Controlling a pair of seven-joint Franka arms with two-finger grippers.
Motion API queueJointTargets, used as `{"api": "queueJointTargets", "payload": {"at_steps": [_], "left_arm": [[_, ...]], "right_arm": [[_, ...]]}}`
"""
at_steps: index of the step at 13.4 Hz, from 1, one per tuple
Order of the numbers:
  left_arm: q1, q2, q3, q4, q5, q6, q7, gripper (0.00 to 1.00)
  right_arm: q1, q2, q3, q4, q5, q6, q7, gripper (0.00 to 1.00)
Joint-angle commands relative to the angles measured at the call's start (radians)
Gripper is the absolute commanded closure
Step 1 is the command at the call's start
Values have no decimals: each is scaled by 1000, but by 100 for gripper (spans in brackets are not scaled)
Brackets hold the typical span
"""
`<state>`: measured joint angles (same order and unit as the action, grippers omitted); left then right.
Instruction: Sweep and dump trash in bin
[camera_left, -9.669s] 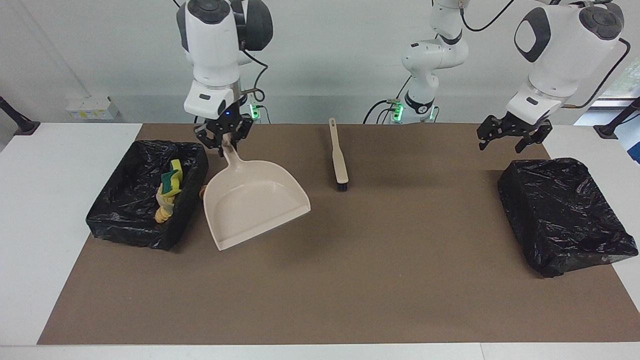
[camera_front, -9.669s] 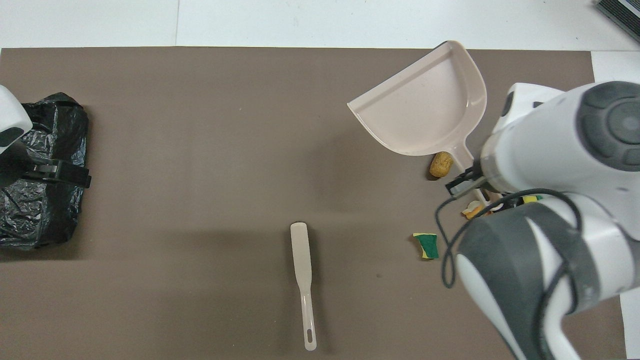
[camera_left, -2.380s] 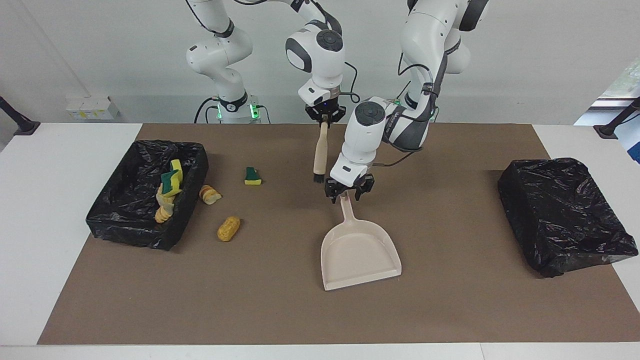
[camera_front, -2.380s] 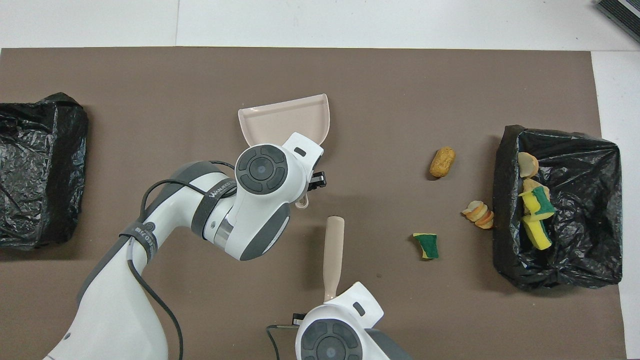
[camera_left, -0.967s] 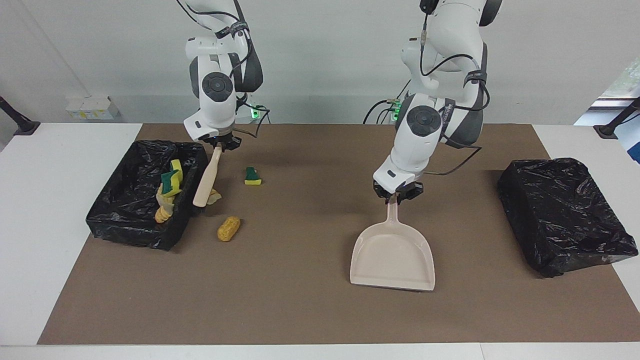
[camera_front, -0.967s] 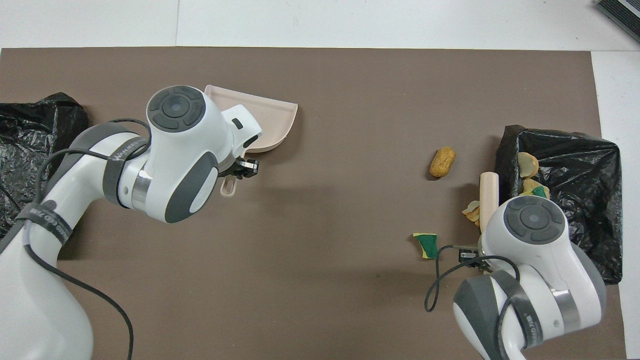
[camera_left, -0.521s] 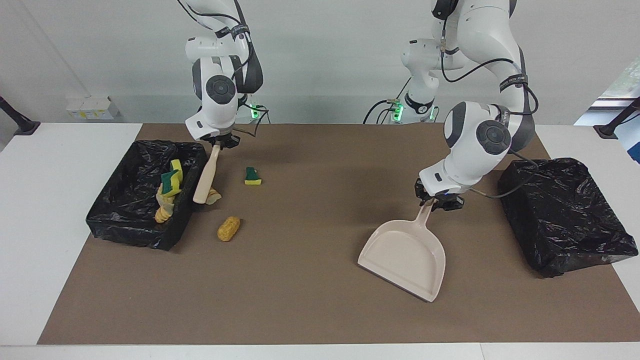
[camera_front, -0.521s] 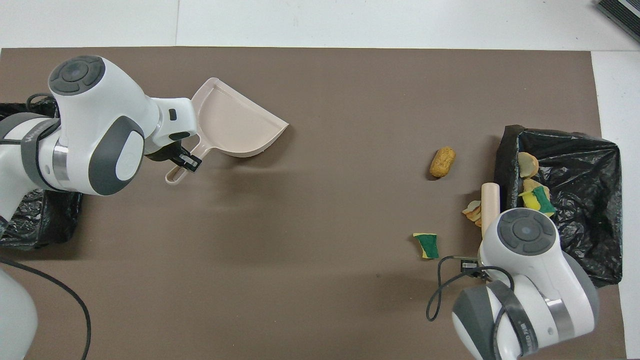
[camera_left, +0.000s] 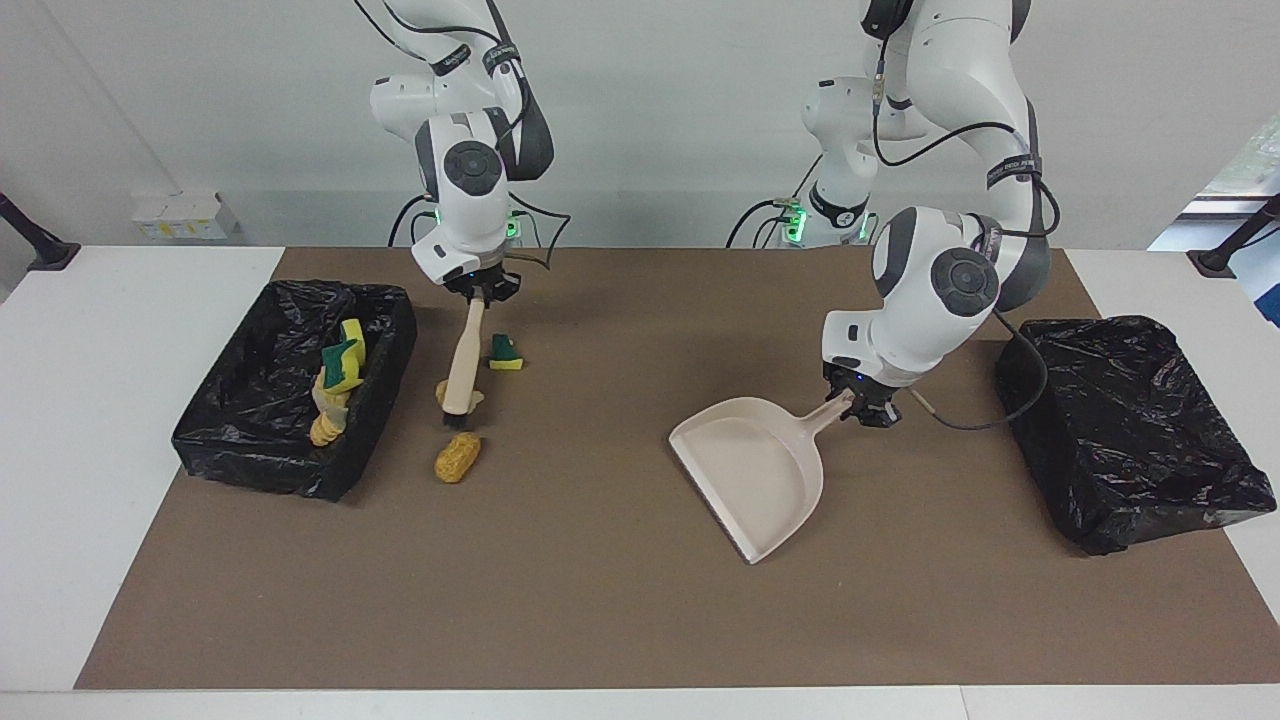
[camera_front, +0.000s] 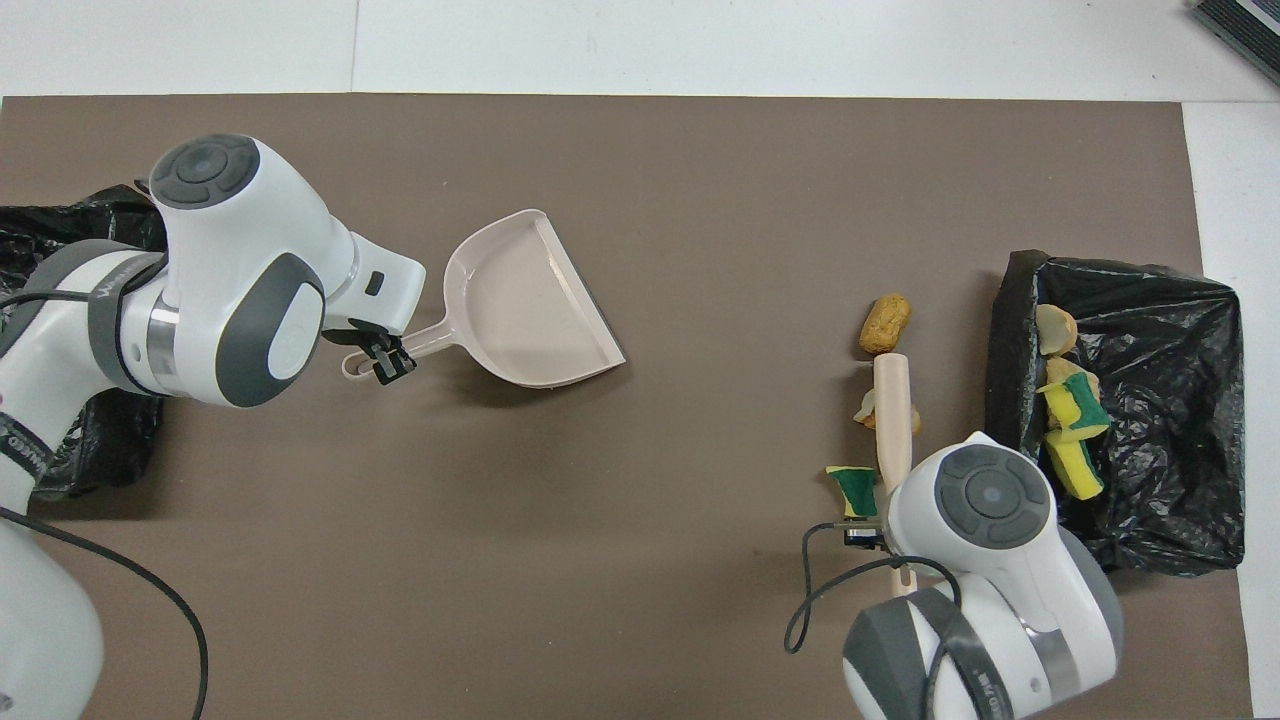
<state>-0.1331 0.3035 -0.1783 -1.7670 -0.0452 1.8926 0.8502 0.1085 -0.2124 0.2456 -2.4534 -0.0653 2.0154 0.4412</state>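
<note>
The right gripper is closed tight on the handle end of the single brush, which slants down from it so that the dark bristle tip reaches the mat just beside the open bin; the gripper hangs over the mat near the green-faced sponge chunk. The left gripper is clamped shut on the handle of the one beige dustpan, whose pan lies on the mat toward the left arm's end of the table with its open lip turned toward the trash. Three bits of trash lie loose on the mat: the green-faced sponge chunk, a pale bread-like slice touching the brush head, and a golden bread-like roll just beside the bristles and farther from the robots. More trash sits in the open bin: a yellow sponge chunk with a green face on top, with tan bread-like pieces beneath it; how many bits are in the heap cannot be told exactly. There are two black-bagged bins in all, the open one at the right arm's end of the table and a second, closed-looking one at the left arm's end, both resting on the one brown mat
</note>
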Motion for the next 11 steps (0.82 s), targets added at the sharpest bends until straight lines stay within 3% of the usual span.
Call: {"api": "queueJointTargets", "payload": {"at_steps": [1, 6, 11], "left_arm": [[-66, -119, 8, -165, 2, 16, 35, 100], [-187, -199, 8, -293, 44, 74, 18, 100], [-284, -221, 8, -298, 100, 37, -140, 100]], "right_arm": [[32, 43, 1, 80, 22, -10, 10, 100], [20, 34, -5, 165, 22, -167, 48, 100], [-50, -57, -6, 36, 24, -207, 132, 100]]}}
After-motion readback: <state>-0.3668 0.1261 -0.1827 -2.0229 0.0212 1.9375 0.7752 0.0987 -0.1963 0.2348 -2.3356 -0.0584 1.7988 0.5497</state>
